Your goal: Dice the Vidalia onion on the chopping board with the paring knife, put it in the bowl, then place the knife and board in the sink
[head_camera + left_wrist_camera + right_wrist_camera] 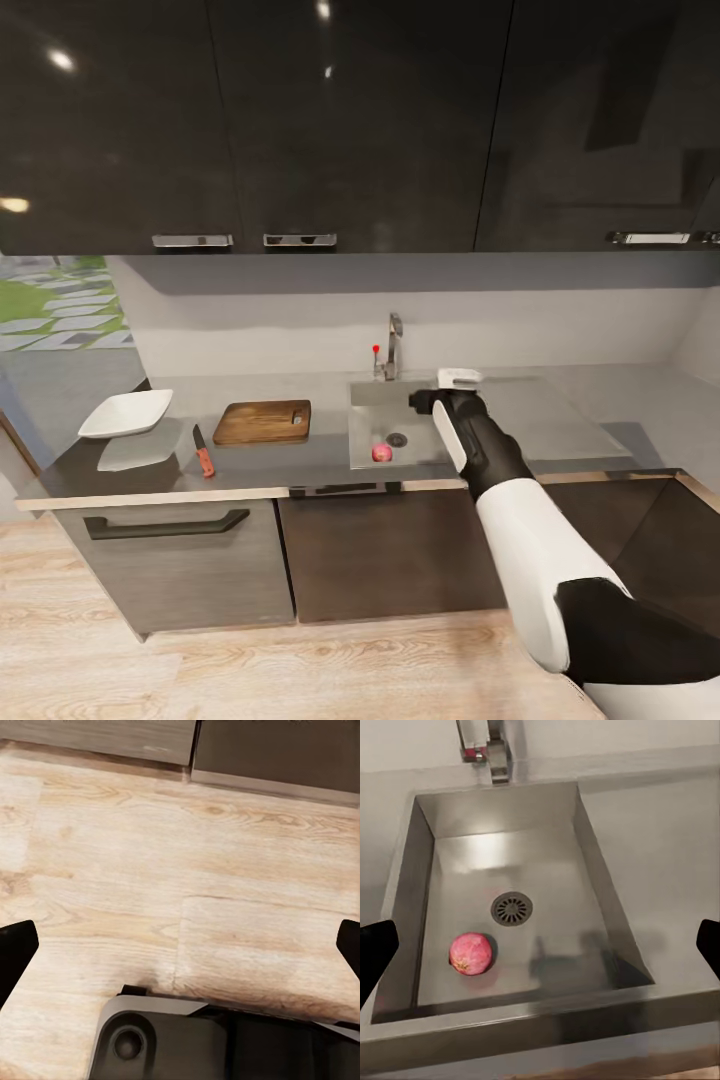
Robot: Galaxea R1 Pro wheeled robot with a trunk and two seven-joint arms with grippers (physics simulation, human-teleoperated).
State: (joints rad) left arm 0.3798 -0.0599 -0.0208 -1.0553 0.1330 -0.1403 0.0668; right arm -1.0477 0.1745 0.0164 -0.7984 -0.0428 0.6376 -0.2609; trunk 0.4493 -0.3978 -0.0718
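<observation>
We hold our right tool (425,400) wide open and empty above the sink (370,452) at frame centre, where the onion (381,453) lies beside the drain, so fetching it comes first, which calls for descending onto it.

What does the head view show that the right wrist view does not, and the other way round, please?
Head view alone: the chopping board, the paring knife and the bowl on the countertop, with the right arm reaching over the basin. Right wrist view alone: the right pincer open, its dark fingertips wide apart above the sink. Both: the onion beside the drain, and the faucet.
</observation>
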